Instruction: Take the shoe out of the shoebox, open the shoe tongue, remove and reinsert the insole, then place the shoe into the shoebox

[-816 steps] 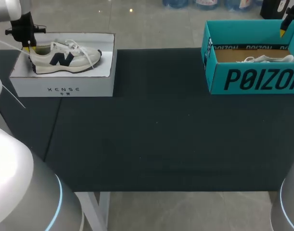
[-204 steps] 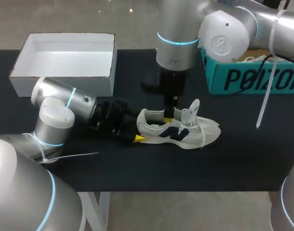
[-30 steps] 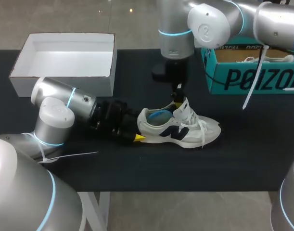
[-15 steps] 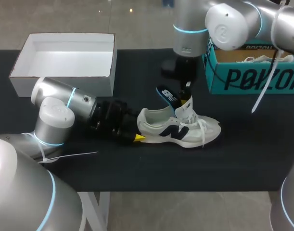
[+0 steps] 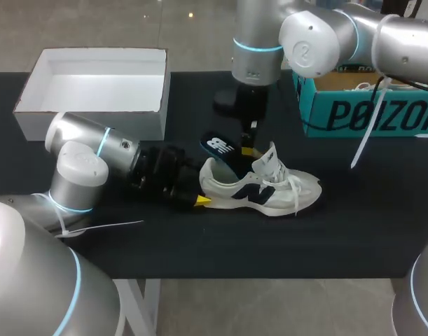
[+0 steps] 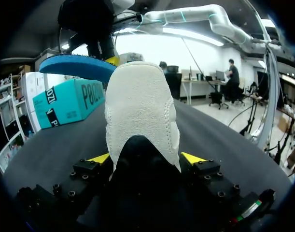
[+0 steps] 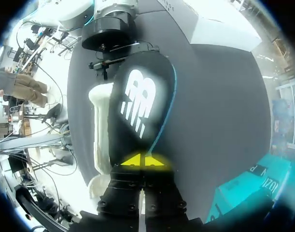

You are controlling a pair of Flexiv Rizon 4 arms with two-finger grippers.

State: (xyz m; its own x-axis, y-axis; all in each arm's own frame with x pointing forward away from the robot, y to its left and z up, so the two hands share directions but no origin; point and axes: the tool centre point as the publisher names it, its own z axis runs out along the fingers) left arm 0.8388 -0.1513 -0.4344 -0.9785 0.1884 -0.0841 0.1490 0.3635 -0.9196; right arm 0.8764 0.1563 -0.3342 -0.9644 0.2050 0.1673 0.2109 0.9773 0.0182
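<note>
The shoe [image 5: 259, 189] is out of the white shoebox [image 5: 94, 91], sitting mid-table with the tongue up and the left jaws clamped on its heel. Right jaws pinch the insole [image 5: 224, 150], held just above the opening, so I'd say reinserting and reboxing are left.

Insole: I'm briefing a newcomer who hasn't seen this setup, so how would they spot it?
On the dark table, find the white shoe near its middle. Just above its heel opening the right claw holds the insole: a flat, dark sole shape with a white logo and blue underside, unlike the pale shoe below it.
</note>
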